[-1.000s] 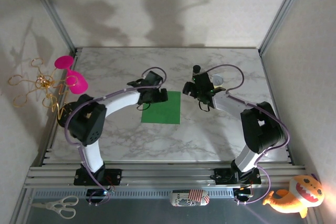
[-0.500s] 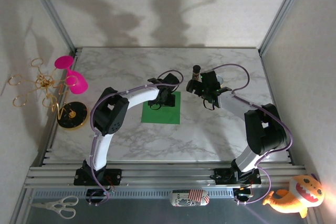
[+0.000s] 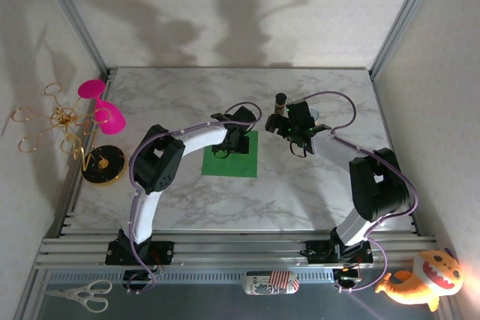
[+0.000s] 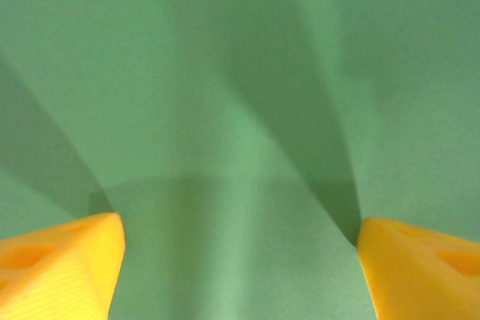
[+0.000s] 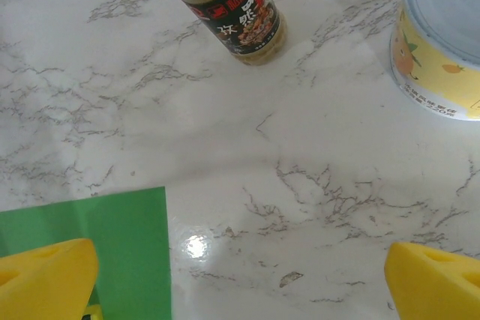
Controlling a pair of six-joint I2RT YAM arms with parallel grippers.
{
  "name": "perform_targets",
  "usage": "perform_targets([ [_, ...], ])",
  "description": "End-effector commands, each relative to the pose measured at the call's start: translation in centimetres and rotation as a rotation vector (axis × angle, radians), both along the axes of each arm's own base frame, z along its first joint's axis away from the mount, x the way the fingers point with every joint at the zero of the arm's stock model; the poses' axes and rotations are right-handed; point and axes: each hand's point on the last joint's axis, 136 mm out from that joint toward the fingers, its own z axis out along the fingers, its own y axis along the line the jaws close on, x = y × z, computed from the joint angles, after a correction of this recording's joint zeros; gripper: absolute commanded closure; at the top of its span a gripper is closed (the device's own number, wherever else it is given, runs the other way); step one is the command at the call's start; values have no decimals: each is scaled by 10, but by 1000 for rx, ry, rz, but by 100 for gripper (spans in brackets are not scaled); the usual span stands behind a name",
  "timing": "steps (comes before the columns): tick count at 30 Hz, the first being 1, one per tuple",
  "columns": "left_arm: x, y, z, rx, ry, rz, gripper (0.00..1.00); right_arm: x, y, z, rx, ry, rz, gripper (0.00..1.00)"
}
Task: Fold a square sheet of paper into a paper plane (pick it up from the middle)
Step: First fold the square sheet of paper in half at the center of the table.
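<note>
- Fingers (image 4: 60,264) of the left gripper (image 3: 227,148) stood wide apart, one in each lower corner of the left wrist view, with nothing caught between them.
- Bright green and unfolded, the sheet of paper (image 3: 240,162) lay on the marble table (image 3: 300,200) at the centre of the top view. The left gripper hung low over its upper middle part.
- Whether the tips touched the paper could not be told from the wrist view.
- Judging by this, the step in hand was pinching the sheet up from its middle. The tips would need to press lightly and draw together evenly, so that a small ridge rose between them rather than the whole sheet sliding.
- The right gripper (image 5: 240,282) was wide as well and held nothing, just right of the sheet's edge. A spice bottle (image 5: 225,5) and a can (image 5: 442,43) stood at the top of its view.
- One risk was that too hard a press could crumple or skew the square before any fold.
</note>
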Motion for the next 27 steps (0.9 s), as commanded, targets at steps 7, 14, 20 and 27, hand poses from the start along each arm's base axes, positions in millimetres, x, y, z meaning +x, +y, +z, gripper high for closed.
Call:
perform_targets([
  [7, -21, 22, -34, 100, 70, -12, 27, -2, -3, -4, 17, 16, -16, 2],
  [14, -13, 4, -4, -14, 26, -16, 44, -2, -1, -1, 33, 10, -17, 3],
  [20, -8, -6, 49, -222, -56, -19, 60, 1, 0, 11, 67, -29, -19, 3],
  [27, -11, -20, 88, -511, -65, -54, 67, 1, 3, 22, 177, -53, 5, 3],
])
